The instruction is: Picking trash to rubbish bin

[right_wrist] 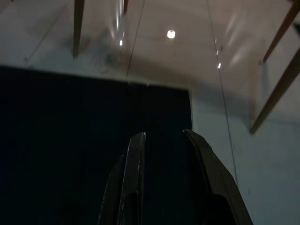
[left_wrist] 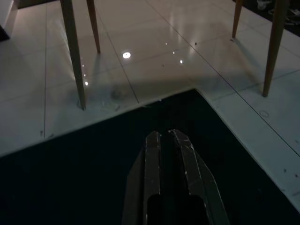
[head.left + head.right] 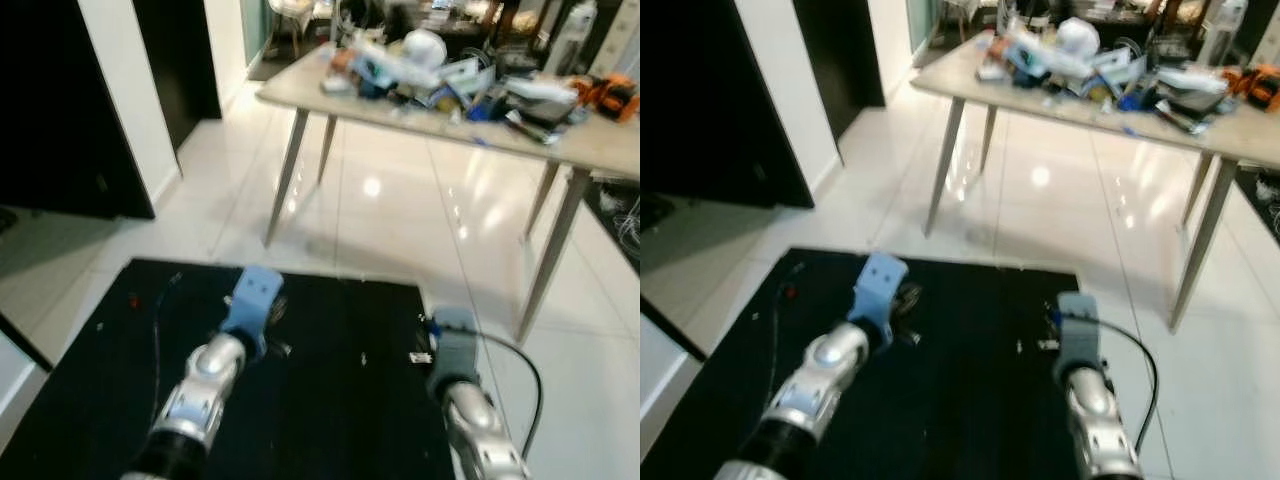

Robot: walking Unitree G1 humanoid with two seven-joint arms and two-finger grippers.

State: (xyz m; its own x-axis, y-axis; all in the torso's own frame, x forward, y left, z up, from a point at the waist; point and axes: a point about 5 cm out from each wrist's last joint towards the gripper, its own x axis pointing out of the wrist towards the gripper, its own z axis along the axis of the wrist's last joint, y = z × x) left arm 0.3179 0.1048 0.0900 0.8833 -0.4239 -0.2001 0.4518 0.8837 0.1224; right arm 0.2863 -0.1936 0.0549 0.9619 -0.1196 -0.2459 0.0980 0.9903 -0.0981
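While both arms reach over the black mat [image 3: 330, 400], left gripper [image 2: 168, 137] fingers are slightly apart and right gripper [image 1: 164, 136] fingers stand apart. Small specks on the mat are too blurred to identify. Beyond, glossy white tiles [image 3: 400, 200] and a cluttered table [image 3: 600, 145].

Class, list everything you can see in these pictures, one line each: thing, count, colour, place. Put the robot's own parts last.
Mat: one, black, on the floor under both arms.
Floor tiles: many, glossy white, beyond and beside the mat.
Table: one, pale top on slanted legs, beyond the mat.
Clutter: a mixed heap, many colours, on the tabletop; items too blurred to count.
Doorway: one, dark, at the robot's left.
Cable: one, black, looping off the right arm.
Left gripper: one, black fingers slightly parted, over the mat.
Right gripper: one, black fingers parted, over the mat.
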